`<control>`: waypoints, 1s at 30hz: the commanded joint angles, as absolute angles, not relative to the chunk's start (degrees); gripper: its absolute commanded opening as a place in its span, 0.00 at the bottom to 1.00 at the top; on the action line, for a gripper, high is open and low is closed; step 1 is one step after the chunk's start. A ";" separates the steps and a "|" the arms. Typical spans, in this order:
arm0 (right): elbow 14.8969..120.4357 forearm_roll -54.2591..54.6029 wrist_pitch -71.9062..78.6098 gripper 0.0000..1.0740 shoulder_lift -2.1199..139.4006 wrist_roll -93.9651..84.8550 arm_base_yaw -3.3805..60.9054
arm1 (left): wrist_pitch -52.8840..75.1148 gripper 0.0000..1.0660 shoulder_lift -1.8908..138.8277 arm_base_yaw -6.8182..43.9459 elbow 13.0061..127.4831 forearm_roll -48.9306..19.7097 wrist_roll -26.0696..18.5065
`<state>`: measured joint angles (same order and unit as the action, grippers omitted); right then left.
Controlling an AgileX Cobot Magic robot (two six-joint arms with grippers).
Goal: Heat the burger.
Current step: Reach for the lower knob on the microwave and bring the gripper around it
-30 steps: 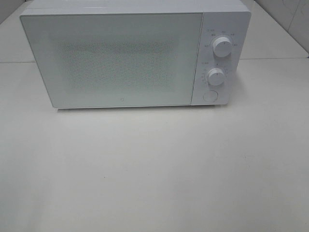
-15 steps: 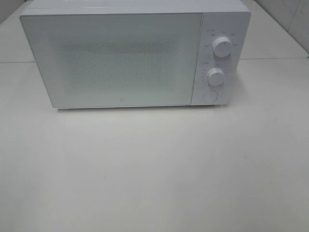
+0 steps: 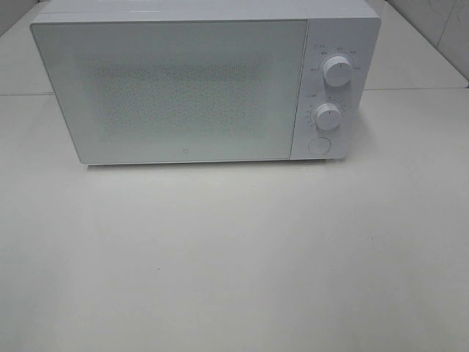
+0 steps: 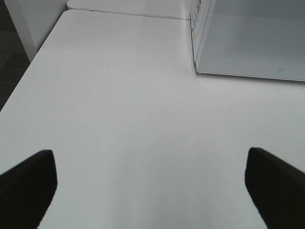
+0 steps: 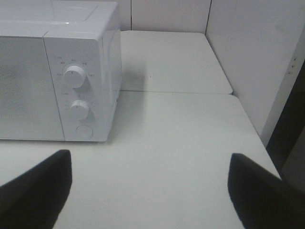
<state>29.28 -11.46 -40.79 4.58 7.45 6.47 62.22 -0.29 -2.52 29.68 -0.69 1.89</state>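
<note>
The burger shows in no view. A white microwave (image 3: 190, 84) stands at the back of the white table (image 3: 234, 257) with its door shut; the frosted door (image 3: 172, 92) hides whatever is inside. Neither arm appears in the exterior high view. In the left wrist view my left gripper (image 4: 151, 191) hangs open over bare table, short of the microwave's left front corner (image 4: 196, 67), with nothing between its fingers (image 4: 28, 186). My right gripper (image 5: 150, 191) is open too, with nothing in it, off the microwave's control side (image 5: 78, 86).
Two round knobs (image 3: 336, 71) (image 3: 327, 116) and a round button (image 3: 318, 144) sit on the microwave's right panel. A wall (image 5: 257, 62) rises close to the table's right edge. Dark floor (image 4: 9, 57) lies past the left edge.
</note>
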 commanded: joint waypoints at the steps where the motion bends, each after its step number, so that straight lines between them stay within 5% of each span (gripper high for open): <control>1: 28.53 -14.15 -35.52 0.85 7.10 7.33 6.30 | 61.25 0.94 -1.38 -2.69 29.51 -0.86 1.95; 16: 21.43 -14.15 0.00 0.72 22.00 7.62 6.30 | 61.25 0.94 -0.92 -2.69 29.51 -0.80 1.95; 30: 21.43 -13.75 4.98 0.71 32.72 9.80 6.30 | 61.25 0.94 -0.92 -2.69 29.51 -0.74 1.95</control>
<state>21.43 -13.75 3.90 32.60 9.22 6.47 62.22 -0.29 -2.52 29.68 -0.69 1.89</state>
